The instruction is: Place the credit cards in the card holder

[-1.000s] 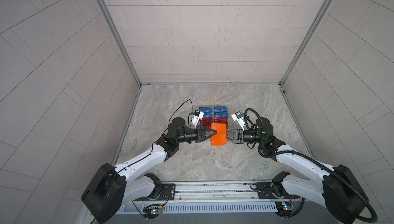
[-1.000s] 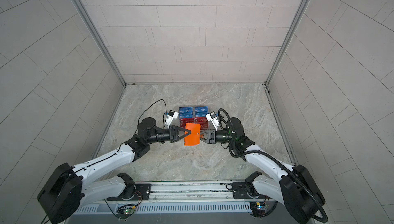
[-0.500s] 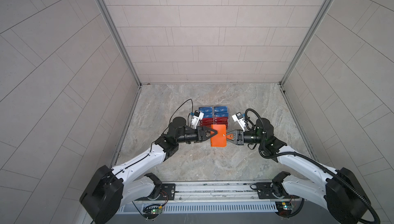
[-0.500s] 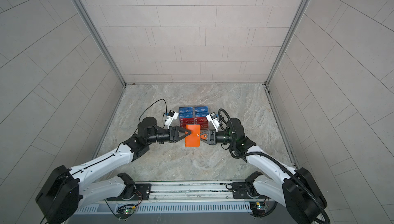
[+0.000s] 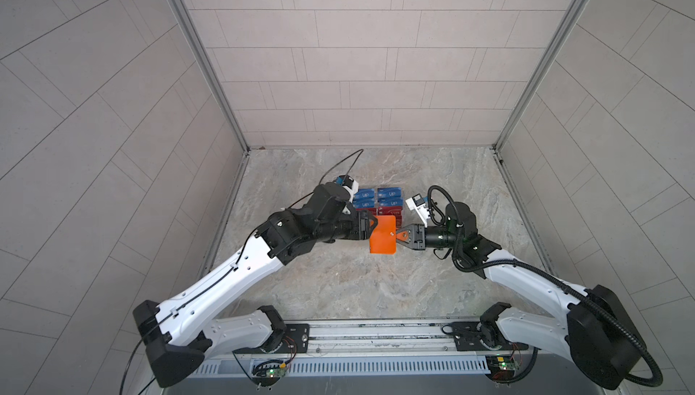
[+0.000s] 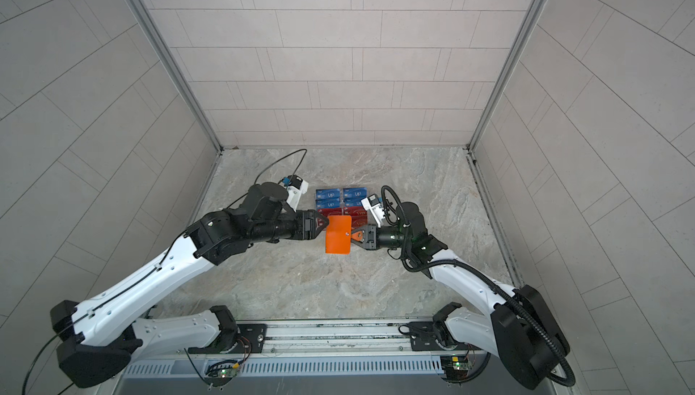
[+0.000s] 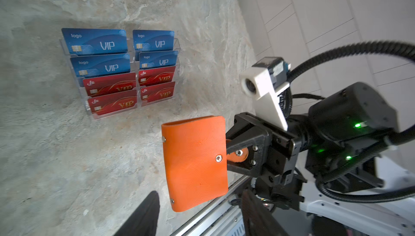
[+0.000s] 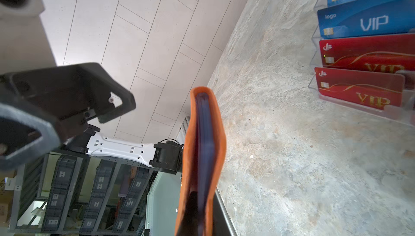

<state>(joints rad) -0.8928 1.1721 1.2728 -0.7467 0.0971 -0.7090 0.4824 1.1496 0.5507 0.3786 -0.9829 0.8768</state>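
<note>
Since the earlier frames the left tool [image 5: 370,228] has let go of the card holder [image 5: 383,239] and spread its jaws, while the right tool [image 5: 398,238] has closed on the holder's snap tab [image 7: 238,154]. The holder itself has barely shifted.

Left tool: empty, jaws apart, facing the holder's spine edge from just beside it. The right wrist view shows a gap between its fingers [image 8: 67,86] and the orange cover.

Right tool: jaws shut on the orange tab, which projects from the holder's opening edge. The snap stud [image 7: 218,158] on the cover lies bare, so the tab is unfastened.

Card holder: carried by the right tool alone, near the middle of the marbled surface [image 5: 338,284], with its broad cover turned upward in both top views. The right wrist view shows it edge-on, with bluish clear sleeves [image 8: 203,147] between its covers. Whether any sleeve holds a card cannot be told.

Cards: four blue credit cards [image 7: 96,41] and four red credit cards [image 7: 112,102] stand in a clear acrylic tiered rack [image 7: 94,117], in two columns. Blue cards fill the rear tiers and red cards the front tiers.

Rack position: just behind the holder, toward the back wall.
</note>
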